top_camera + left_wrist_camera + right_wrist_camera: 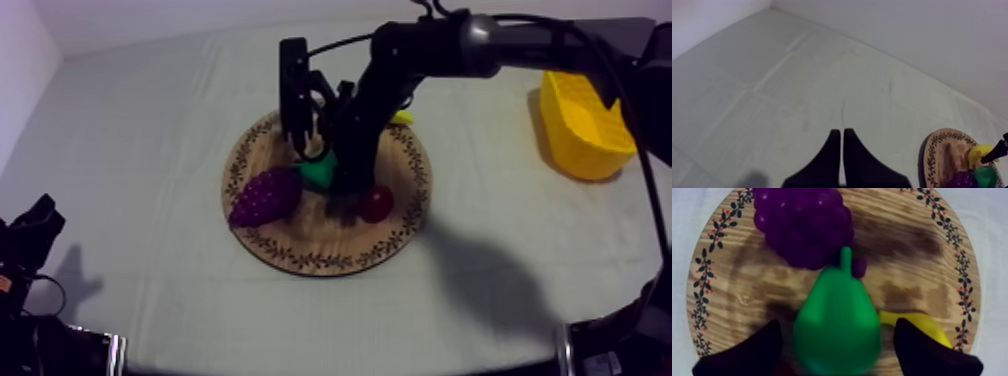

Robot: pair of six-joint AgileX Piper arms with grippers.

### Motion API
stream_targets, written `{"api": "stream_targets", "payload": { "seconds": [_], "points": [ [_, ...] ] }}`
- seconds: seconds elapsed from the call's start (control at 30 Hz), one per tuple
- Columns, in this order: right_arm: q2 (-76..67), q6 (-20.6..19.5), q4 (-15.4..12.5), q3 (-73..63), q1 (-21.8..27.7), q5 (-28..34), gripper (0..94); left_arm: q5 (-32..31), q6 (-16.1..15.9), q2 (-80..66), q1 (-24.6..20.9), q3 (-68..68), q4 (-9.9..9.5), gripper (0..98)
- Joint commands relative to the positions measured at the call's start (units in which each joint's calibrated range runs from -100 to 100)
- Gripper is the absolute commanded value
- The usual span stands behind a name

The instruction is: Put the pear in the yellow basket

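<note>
The green pear (833,305) lies on the round wooden board (907,253) with its stem toward the purple grapes (803,225). My right gripper (837,330) is open, one black finger on each side of the pear with a small gap left on both sides. From above, the right arm reaches down over the board (300,252) to the pear (318,172). The yellow basket (585,125) stands at the far right. My left gripper (842,150) is shut on nothing and hovers over bare cloth; in the top view it rests low at the left (35,222).
The grapes (265,197) lie left of the pear, a small red fruit (376,203) to its right, and a banana (402,117) at the board's far rim. The banana (919,325) sits close by the right finger.
</note>
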Motion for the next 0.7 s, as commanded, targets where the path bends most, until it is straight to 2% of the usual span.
{"api": "stream_targets", "payload": {
  "seconds": [0.0, 0.1, 0.37, 0.67],
  "points": [
    [0.58, -0.02, 0.04, -0.34, -0.15, 0.35, 60.3, 0.01, 0.01, 0.02, -0.02, 0.02, -0.02, 0.1],
    [1.43, -0.12, 0.05, -0.83, -0.37, 0.38, 57.1, 0.01, 0.01, 0.02, -0.02, 0.02, -0.02, 0.1],
    [2.16, -0.86, 0.11, -0.4, -0.58, -1.1, 41.5, 0.01, 0.01, 0.02, -0.02, 0.02, -0.02, 0.1],
    [-5.45, -1.43, 0.53, 1.79, 1.32, -3.39, 37.7, 0.01, 0.01, 0.02, -0.02, 0.02, -0.02, 0.1]
  ]
}}
